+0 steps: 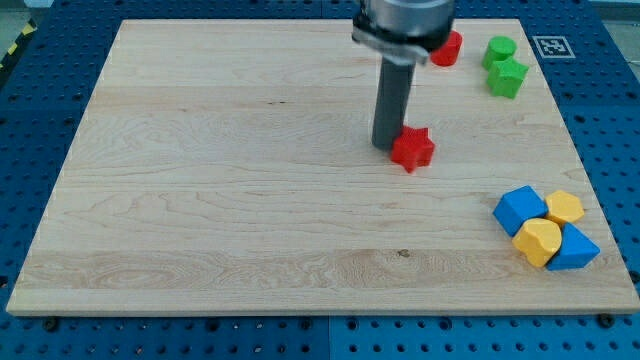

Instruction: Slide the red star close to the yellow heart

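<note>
The red star (412, 148) is touched on its left by my tip (386, 147); no hand is fitted. A push toward the lower right, to the yellow heart (539, 241), is advised.

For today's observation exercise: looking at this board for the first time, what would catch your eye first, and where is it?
The dark rod dropping from the view's top stands out first, my tip touching the left side of the red star right of the board's middle. Next comes the tight cluster at the lower right: two blue blocks packed with the yellow heart and another yellow block.
</note>
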Robot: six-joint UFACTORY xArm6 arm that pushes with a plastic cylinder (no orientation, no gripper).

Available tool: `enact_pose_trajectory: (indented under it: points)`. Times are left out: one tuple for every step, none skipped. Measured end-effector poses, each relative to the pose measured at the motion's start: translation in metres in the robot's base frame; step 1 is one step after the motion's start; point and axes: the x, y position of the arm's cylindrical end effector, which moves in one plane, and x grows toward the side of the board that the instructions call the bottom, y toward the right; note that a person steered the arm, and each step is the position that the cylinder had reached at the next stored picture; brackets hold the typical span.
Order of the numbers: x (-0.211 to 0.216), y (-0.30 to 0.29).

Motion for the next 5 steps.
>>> enact_pose_trajectory:
  points:
    - [0.008,-0.001]
    - [-0.037,-0.006]
    - [-0.045,0.025]
    - [-0.006,0.058]
    - [0.043,0.065]
